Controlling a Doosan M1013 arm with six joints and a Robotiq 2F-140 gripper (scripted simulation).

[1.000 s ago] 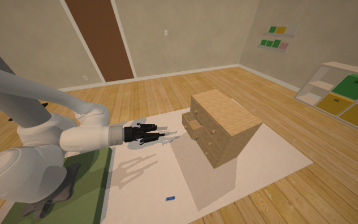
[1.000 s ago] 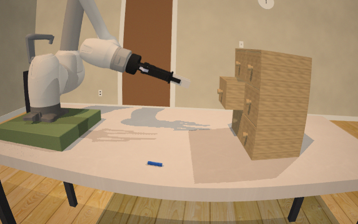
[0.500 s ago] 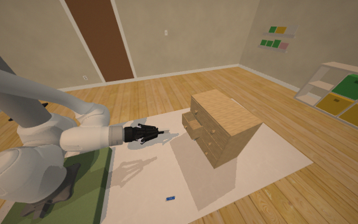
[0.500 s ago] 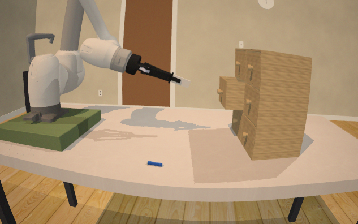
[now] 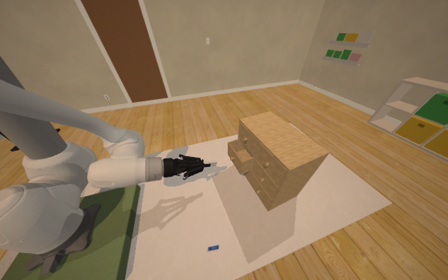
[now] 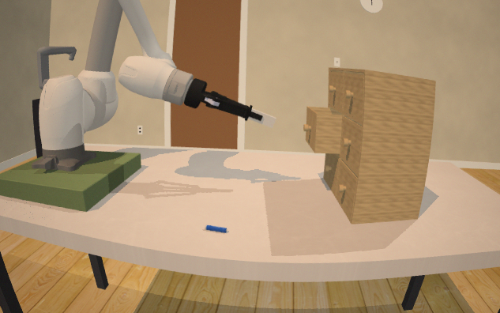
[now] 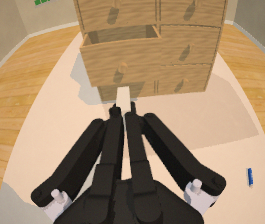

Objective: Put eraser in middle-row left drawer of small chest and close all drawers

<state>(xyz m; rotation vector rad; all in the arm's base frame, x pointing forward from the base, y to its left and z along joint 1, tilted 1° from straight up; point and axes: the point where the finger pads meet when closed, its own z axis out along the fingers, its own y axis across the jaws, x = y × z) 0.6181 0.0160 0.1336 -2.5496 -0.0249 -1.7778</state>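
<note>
The small blue eraser lies on the table near its front edge, far from the chest. The wooden chest stands on the table. Its middle-row left drawer is pulled partly out; the other drawers look pushed in. My gripper is shut with nothing between the fingers. It hovers above the table, pointing at the open drawer's front, a short gap away from it, and well away from the eraser.
The arm's green base block sits at the table's left end. The table has a curved front edge close to the eraser. A shelf unit with coloured bins stands on the floor by the wall.
</note>
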